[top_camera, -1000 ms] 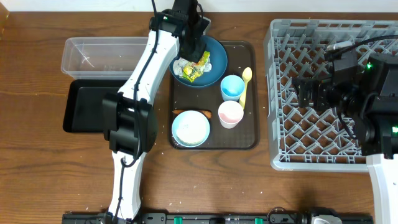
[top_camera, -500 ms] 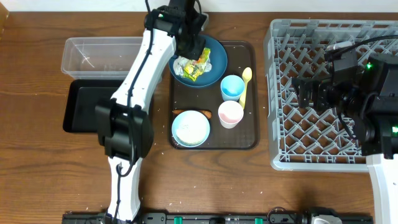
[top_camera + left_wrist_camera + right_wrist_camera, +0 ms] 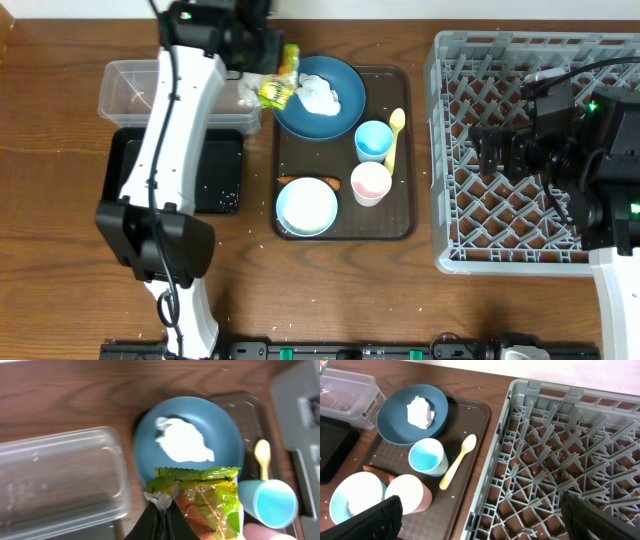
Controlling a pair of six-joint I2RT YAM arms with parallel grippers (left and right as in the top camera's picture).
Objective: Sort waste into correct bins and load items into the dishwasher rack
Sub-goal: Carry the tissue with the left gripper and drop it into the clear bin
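My left gripper (image 3: 268, 82) is shut on the yellow-green wrapper (image 3: 280, 90) and holds it in the air between the clear tub (image 3: 150, 90) and the dark-blue bowl (image 3: 338, 122). In the left wrist view the wrapper (image 3: 205, 500) hangs from the closed fingers (image 3: 162, 512). Crumpled white tissue (image 3: 318, 95) lies in the dark-blue bowl. The black tray (image 3: 160, 175) sits in front of the tub. My right gripper (image 3: 497, 150) is open and empty over the grey dishwasher rack (image 3: 530, 240).
The brown serving tray (image 3: 395, 215) holds the light-blue cup (image 3: 373, 140), pink cup (image 3: 370, 183), yellow spoon (image 3: 393, 135), pale-blue bowl (image 3: 307, 207) and an orange carrot (image 3: 288, 180). Small white specks lie scattered on the table and black tray.
My left gripper has lifted the wrapper out of the dark-blue bowl and carried it left toward the clear tub. The tissue stays in the bowl. The right arm has not moved.
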